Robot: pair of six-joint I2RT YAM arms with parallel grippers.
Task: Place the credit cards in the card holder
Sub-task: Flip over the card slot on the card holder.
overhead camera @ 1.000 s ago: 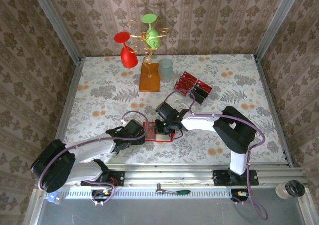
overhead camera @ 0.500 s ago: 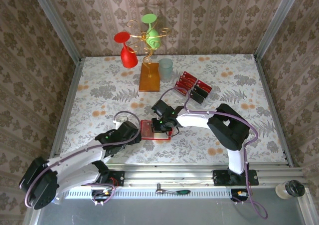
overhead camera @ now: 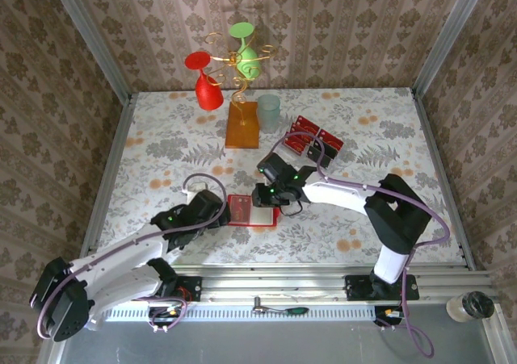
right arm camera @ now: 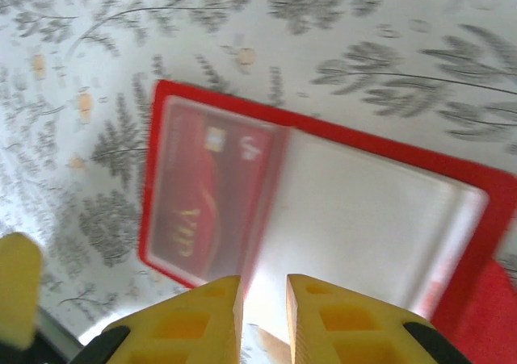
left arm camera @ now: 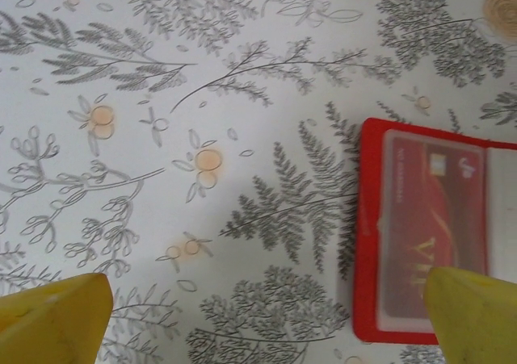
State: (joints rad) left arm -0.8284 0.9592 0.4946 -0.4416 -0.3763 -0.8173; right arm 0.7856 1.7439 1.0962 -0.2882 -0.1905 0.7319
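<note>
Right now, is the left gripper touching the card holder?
No. In the left wrist view, the left gripper's finger overlaps the card holder's corner; the finger is above it.

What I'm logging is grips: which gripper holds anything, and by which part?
Nothing is held. The left gripper stands wide open beside the card holder; the right gripper's narrow gap above it is empty.

Bright, even light; right-wrist blur
</note>
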